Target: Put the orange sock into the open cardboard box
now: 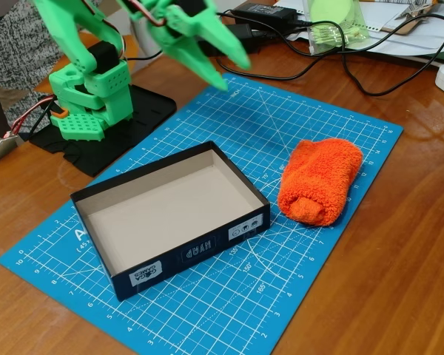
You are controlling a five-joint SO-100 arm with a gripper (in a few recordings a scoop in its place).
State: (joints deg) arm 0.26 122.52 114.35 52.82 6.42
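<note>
Fixed view: your gripper hangs slightly parted and empty; a shallow pinch could drop the orange sock short of the open cardboard box.

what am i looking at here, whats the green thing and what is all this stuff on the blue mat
The green thing is a small robot arm bolted to a black base. Its pointed end is the pincer, hanging in the air and holding nothing; whether it is open or shut is hard to tell. One fixed camera looks down at an angle from the front. On the blue cutting mat lie an open cardboard box, dark outside, beige and empty inside, and to its right, apart from it, an orange sock. Cables lie on the wooden table behind.
</note>
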